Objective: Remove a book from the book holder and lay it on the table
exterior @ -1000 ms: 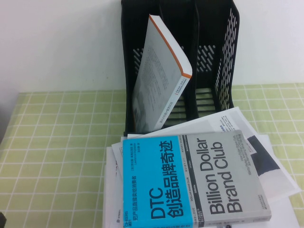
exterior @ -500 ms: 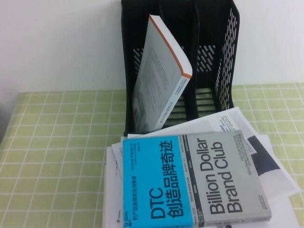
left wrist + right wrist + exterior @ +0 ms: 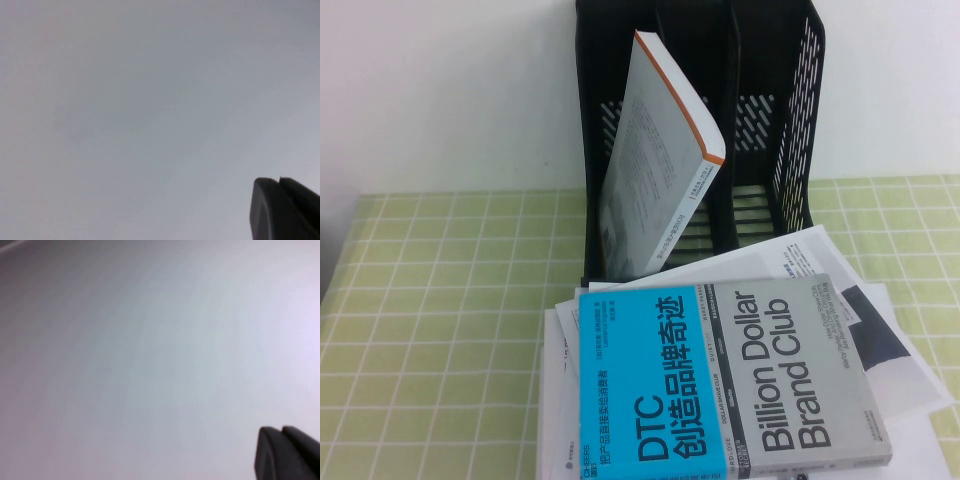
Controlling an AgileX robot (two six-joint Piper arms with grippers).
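Observation:
The book (image 3: pixel 655 160) leans tilted in the left compartment of the black book holder (image 3: pixel 790 120), with its grey back showing and an orange stripe along its upper edge. The holder stands at the back of the green checked table (image 3: pixel 440 300). Neither arm shows in the high view. In the left wrist view, my left gripper (image 3: pixel 278 179) is shut, its dark fingertips pressed together before a blank pale surface. My right gripper (image 3: pixel 281 429) is likewise shut and holds nothing, facing a blank pale surface in the right wrist view.
A cyan-and-grey "Billion Dollar Brand Club" book (image 3: pixel 730 375) lies flat in front of the holder on loose white paper sheets (image 3: pixel 910 400). A white wall rises behind the table. Bare green cloth stretches to the left of the papers.
A small dark shape at the bottom-left corner of the high view one second ago is gone. The books and the holder have not moved.

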